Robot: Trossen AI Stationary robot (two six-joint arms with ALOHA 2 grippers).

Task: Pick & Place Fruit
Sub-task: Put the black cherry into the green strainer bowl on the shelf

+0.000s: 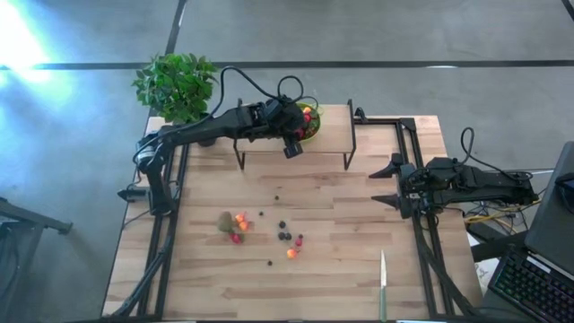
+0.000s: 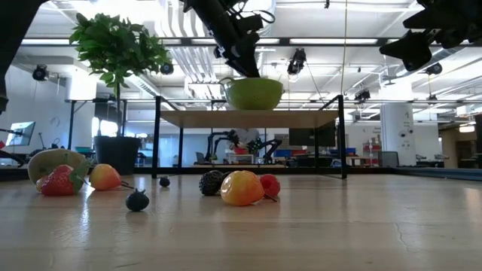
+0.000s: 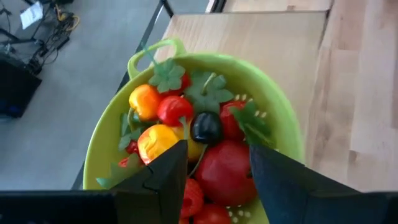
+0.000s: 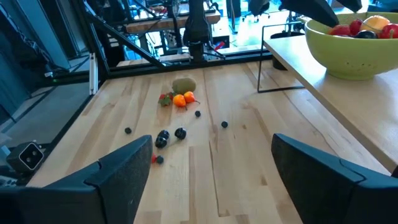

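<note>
Fruit (image 1: pixel 235 224) lies scattered, small, red, orange and dark.

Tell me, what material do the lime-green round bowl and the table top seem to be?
The lime-green round bowl looks like moulded plastic: smooth, glossy, with small drain holes. The table top looks like light wood, with plank seams and visible grain.

no readable text, no labels, no brand marks, no numbers, no signs in any view
</note>
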